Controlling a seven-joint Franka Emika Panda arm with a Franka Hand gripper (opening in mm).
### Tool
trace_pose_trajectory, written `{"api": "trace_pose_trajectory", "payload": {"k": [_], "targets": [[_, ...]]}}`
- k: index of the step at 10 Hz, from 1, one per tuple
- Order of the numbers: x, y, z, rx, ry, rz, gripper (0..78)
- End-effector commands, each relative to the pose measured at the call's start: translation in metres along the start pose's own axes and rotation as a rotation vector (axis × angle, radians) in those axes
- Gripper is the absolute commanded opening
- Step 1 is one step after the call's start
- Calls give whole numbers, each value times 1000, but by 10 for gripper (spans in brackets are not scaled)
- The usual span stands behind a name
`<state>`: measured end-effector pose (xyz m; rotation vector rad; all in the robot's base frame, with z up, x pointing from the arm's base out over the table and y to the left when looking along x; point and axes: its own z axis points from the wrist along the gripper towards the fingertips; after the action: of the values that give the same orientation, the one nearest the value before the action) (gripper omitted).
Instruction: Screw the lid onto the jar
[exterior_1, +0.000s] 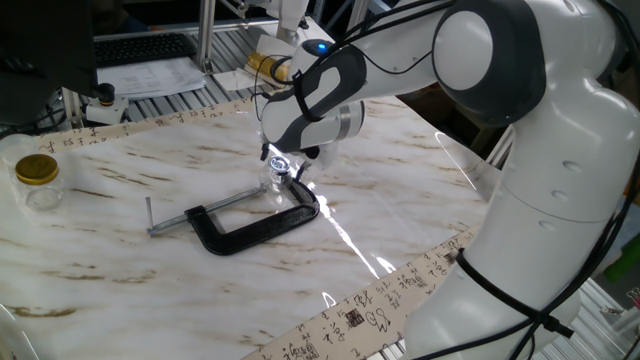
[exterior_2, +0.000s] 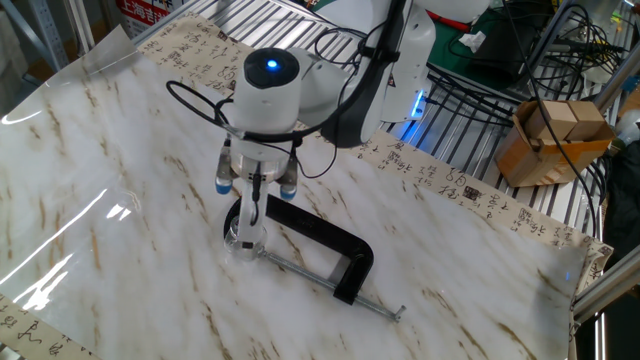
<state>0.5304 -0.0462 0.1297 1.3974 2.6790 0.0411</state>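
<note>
At the clamp's (exterior_1: 255, 224) jaw end, the gripper (exterior_1: 280, 168) points straight down with its fingers (exterior_2: 247, 218) open just above the lid (exterior_1: 280, 165) atop the jar (exterior_1: 274, 180). That jar stands on the marble table (exterior_1: 120, 280), touching or just beside the clamp's frame; which, I cannot tell. Well apart from the clamp, near the table's edge, stands a larger jar with a gold lid (exterior_1: 37, 179).

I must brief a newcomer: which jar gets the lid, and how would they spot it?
Find the black C-clamp mid-table. The jar stands at its open end, under the gripper. It is tiny clear glass, unlike the larger gold-lidded jar at the table's edge.
</note>
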Motion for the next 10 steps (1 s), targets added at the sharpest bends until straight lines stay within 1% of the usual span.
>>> {"api": "trace_pose_trajectory", "payload": {"k": [1, 2, 3, 4, 5, 6, 7, 8, 9, 10], "targets": [[1, -2, -8, 15, -8, -395, 775], [1, -2, -8, 15, -8, -469, 775], [0, -2, -9, 36, -28, -607, 775], [0, -2, -9, 42, -32, -620, 775], [0, -1, -9, 103, -74, -776, 775], [-2, 2, -10, 95, -58, -832, 775], [-4, 5, -10, 102, -46, -879, 775], [-5, 7, -11, 100, -41, -909, 775], [-6, 8, -11, 77, -27, -943, 775], [-7, 10, -12, 26, -1, -967, 775]]}}
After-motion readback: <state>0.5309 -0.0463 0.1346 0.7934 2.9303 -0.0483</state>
